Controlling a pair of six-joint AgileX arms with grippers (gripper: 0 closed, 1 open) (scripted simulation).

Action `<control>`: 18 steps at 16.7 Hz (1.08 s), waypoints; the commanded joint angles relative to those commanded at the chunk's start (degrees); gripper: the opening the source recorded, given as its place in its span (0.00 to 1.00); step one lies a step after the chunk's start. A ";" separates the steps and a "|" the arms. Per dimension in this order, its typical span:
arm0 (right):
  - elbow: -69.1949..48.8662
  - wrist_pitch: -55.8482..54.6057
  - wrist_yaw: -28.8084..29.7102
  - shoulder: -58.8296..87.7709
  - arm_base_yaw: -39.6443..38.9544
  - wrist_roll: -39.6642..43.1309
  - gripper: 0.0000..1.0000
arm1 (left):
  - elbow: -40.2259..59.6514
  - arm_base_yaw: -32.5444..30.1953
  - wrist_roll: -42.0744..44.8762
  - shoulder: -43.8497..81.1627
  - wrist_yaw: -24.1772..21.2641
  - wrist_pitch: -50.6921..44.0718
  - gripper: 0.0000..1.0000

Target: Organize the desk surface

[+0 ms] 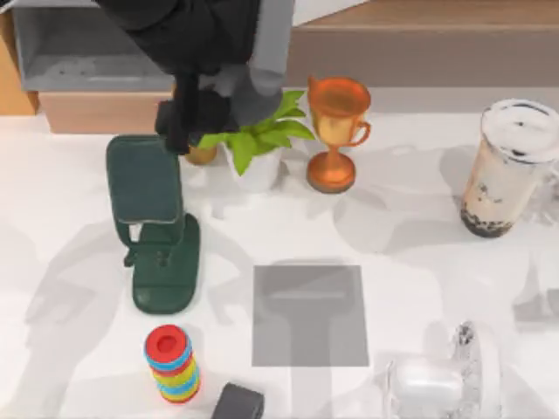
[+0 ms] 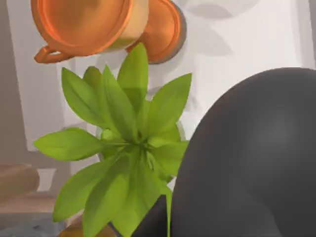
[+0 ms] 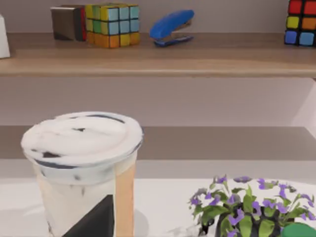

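On the desk surface (image 1: 79, 218), the mat (image 1: 309, 314) lies in the middle. At its 9 o'clock stands the phone stand (image 1: 157, 227), with the ring stack (image 1: 172, 363) at the mat's 8 o'clock. The plant pot (image 1: 256, 144) sits at 11 o'clock, beside the trophy (image 1: 336, 131) at 12 o'clock. The drink cup (image 1: 507, 170) stands at 2 o'clock. The left arm (image 1: 201, 61) hangs over the plant.
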State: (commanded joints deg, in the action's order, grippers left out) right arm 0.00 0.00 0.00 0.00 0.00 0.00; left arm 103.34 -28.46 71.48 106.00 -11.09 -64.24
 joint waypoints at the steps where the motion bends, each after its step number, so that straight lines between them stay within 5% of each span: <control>1: 0.00 0.00 0.00 0.00 0.00 0.00 1.00 | -1.31 -2.63 7.77 0.70 -0.17 0.19 0.00; 5: 0.00 0.00 0.00 0.00 0.00 0.00 1.00 | -6.47 -11.50 34.84 6.05 1.26 1.19 0.00; 9: 0.00 0.00 0.00 0.00 0.00 0.00 1.00 | -10.08 -16.88 52.82 12.61 5.60 3.22 0.00; 13: 0.00 0.00 0.00 0.00 0.00 0.00 1.00 | -11.61 -19.06 61.30 16.92 9.56 5.04 0.00; 18: 0.00 0.00 0.00 0.00 0.00 0.00 1.00 | -11.69 -19.22 61.94 17.32 9.94 5.19 0.00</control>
State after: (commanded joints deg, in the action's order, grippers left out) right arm 0.00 0.00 0.00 0.00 0.00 0.00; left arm 91.64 -47.68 133.43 123.32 -1.15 -59.05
